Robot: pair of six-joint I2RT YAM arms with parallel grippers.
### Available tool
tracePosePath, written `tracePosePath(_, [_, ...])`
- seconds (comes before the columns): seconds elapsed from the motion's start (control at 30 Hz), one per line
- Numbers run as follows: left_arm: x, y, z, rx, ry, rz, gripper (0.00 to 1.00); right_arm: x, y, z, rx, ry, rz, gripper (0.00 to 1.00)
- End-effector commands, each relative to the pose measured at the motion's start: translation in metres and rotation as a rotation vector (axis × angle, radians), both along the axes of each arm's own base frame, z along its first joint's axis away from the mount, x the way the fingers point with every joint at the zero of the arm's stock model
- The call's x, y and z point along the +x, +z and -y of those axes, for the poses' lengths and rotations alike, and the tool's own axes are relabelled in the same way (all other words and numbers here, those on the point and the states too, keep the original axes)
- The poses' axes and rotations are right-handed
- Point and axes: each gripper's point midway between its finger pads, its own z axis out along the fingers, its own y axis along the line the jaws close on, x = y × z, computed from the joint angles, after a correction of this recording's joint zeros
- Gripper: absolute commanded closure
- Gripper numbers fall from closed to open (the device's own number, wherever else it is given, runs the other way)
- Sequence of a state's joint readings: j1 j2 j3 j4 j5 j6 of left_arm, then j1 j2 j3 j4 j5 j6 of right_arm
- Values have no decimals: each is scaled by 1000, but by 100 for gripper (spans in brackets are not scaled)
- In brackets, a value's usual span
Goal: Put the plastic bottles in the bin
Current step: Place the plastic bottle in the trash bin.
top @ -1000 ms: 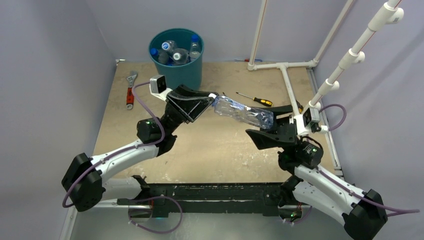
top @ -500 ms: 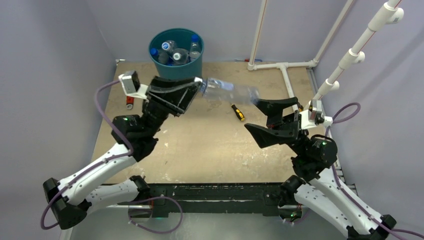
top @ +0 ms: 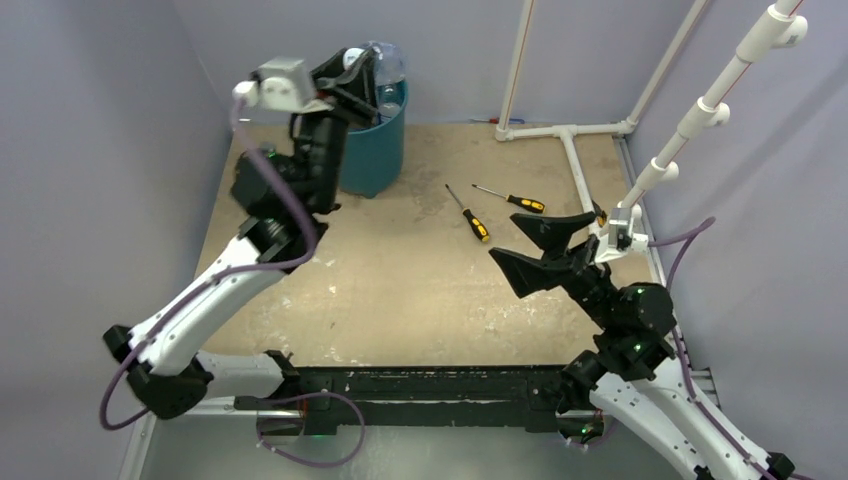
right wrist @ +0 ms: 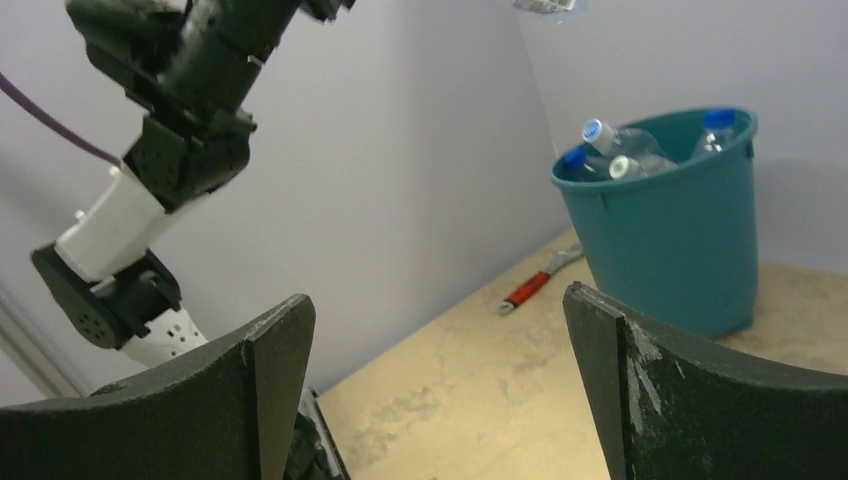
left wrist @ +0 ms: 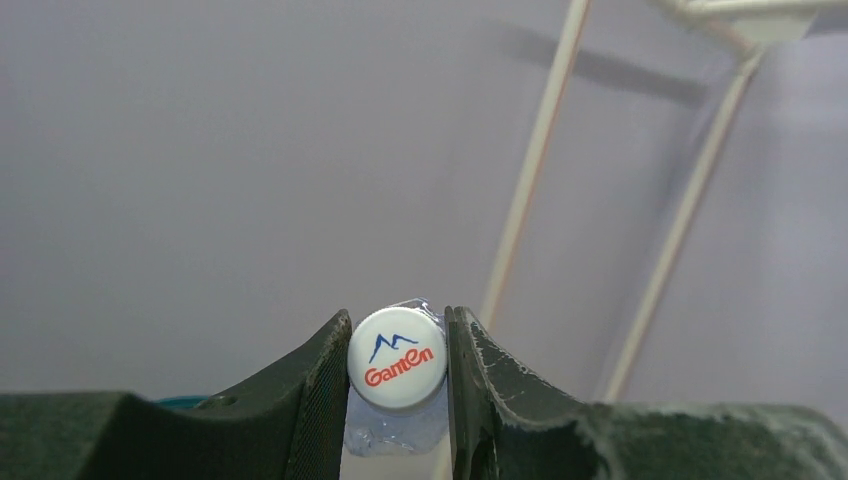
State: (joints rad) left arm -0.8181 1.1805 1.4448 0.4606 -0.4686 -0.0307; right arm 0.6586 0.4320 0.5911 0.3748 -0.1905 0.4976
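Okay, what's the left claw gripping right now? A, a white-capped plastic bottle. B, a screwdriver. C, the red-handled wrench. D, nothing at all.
A: in the left wrist view the left claw is closed on a clear bottle, its fingers squeezing either side of the white Ganten cap.

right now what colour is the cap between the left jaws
White cap with a blue-and-red logo; left wrist view shows it best.

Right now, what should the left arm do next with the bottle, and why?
Probably carry it over the bin and tip it down before letting go: the left gripper pinches the bottle by its white cap, and the bottle is held high, not yet over the bin, which already holds other bottles.
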Motion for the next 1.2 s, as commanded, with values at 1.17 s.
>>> tracePosePath(1.17, [292, -209, -8, 370, 275, -410, 100, 9, -96, -8, -135, -10, -128, 2])
